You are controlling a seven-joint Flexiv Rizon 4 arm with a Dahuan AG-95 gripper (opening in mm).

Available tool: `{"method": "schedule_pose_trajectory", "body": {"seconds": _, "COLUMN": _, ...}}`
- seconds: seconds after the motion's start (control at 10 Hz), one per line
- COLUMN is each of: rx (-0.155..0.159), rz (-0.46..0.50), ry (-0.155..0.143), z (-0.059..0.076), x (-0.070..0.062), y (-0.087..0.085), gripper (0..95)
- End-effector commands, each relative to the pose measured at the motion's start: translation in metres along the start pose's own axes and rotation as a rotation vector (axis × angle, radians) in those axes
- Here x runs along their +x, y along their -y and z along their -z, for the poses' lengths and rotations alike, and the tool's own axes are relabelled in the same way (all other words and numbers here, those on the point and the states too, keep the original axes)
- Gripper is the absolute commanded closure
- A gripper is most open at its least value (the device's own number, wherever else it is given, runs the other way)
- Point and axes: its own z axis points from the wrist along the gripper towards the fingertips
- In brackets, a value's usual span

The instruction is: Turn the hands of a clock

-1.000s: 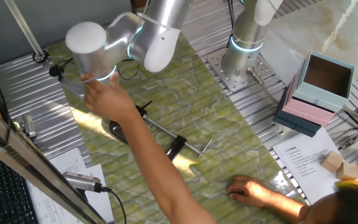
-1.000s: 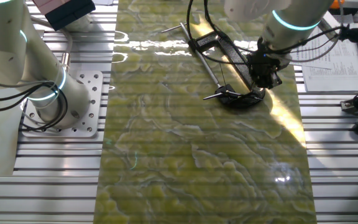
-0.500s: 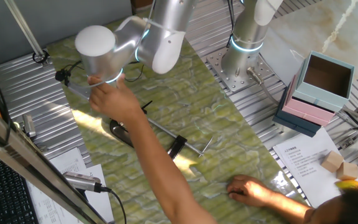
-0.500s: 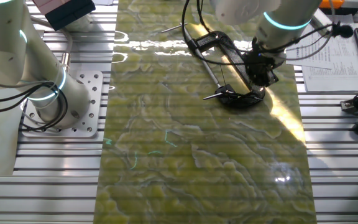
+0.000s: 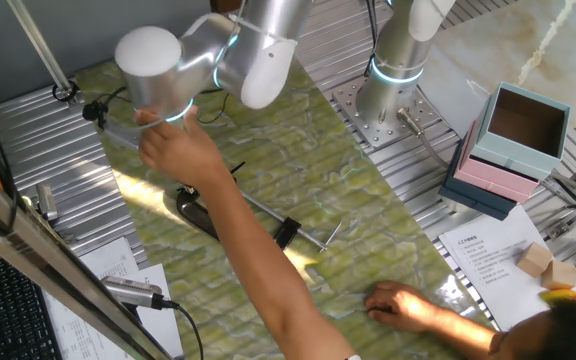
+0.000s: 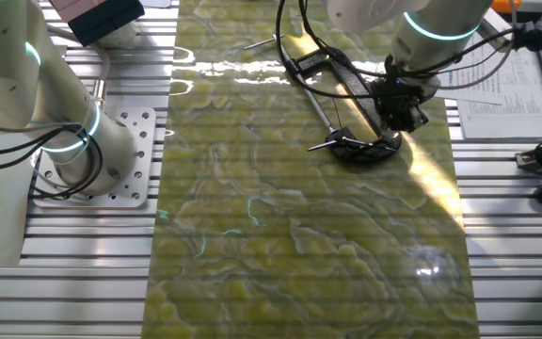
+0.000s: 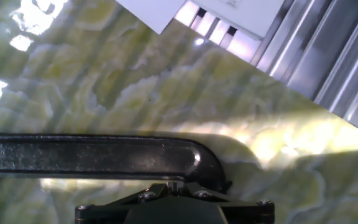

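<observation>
**Black clamp and its silver bar sit under the robot's wrist**

Green marbled sheeting covers the table (image 6: 299, 235), where a black C-clamp (image 6: 365, 151) lies at about 1 o'clock from the sheet's middle in the other fixed view. A thin silver bar juts out from the clamp's curved end toward 9 o'clock, lying flat on the sheet. The gripper (image 6: 401, 111) hangs just above the clamp's bow, at its 1 o'clock side; its fingers are pressed together, and the hand view shows the clamp's dark bar (image 7: 92, 155) running across the bottom. A person's hand (image 5: 173, 150) rests against the robot's wrist in one fixed view, hiding the tool. The clamp's silver screw rod (image 5: 268, 213) runs toward 4 o'clock. A second hand (image 5: 408, 305) lies flat on the sheet, well apart.
</observation>
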Motion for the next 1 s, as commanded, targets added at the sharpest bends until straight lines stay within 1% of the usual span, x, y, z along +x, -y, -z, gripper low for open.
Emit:
{"method": "schedule_pose_trajectory", "body": {"seconds": 0.1, "rx": 0.006, "rz": -0.005, "ry": -0.003, "z": -0.0372, "x": -0.0058, "y": -0.0038, "gripper": 95.0}}
{"method": "schedule_pose_trajectory", "body": {"seconds": 0.2, "rx": 0.004, "rz": -0.013, "ry": -0.004, "z": -0.0372, "x": -0.0058, "y": -0.0038, "gripper": 95.0}}
{"method": "schedule_pose_trajectory", "body": {"seconds": 0.4, "rx": -0.012, "rz": -0.06, "ry": -0.032, "z": -0.0372, "x": -0.0058, "y": -0.0038, "gripper": 95.0}}
{"method": "schedule_pose_trajectory", "body": {"seconds": 0.5, "rx": -0.012, "rz": -0.077, "ry": -0.052, "z": -0.0372, "x": -0.0058, "y": -0.0038, "gripper": 95.0}}
{"method": "schedule_pose_trajectory", "body": {"seconds": 0.6, "rx": -0.006, "rz": -0.073, "ry": -0.061, "z": -0.0372, "x": -0.0058, "y": -0.0038, "gripper": 95.0}}
{"method": "schedule_pose_trajectory", "body": {"seconds": 1.0, "rx": -0.004, "rz": -0.059, "ry": -0.055, "z": -0.0373, "x": -0.0053, "y": -0.0039, "gripper": 95.0}}
